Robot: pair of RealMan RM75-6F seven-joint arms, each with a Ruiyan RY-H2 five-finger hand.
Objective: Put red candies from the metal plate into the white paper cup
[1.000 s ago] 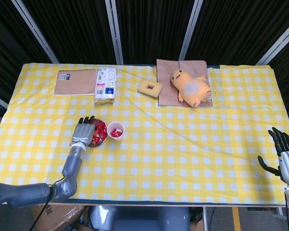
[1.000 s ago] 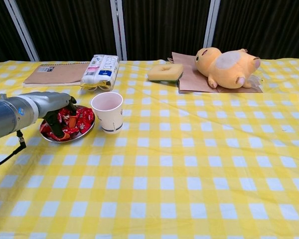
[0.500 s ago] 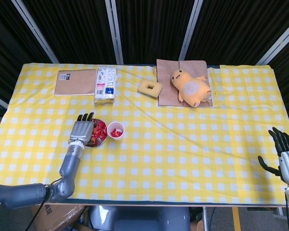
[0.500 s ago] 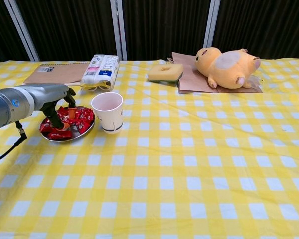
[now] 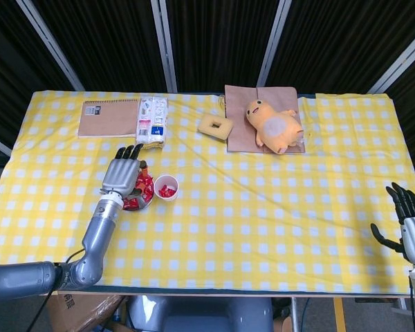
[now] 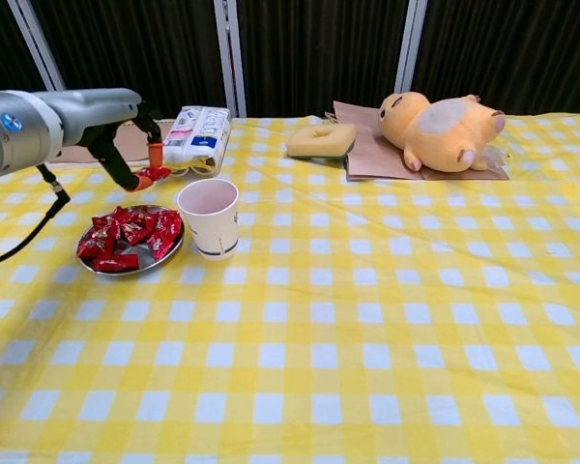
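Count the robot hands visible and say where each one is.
2. The left hand is raised above the metal plate, pinching a red candy. The right hand hangs open off the table's right edge.

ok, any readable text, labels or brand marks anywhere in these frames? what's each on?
Nothing can be read outright.
Wrapped white pack: printed label with coloured blocks, too small and blurred to read.
Brown notebook: a small cover mark, unreadable.
Left arm: a round blue emblem near the frame's edge, no letters legible.
Red candies on the metal plate: wrapper print unreadable.
White paper cup: no print visible.
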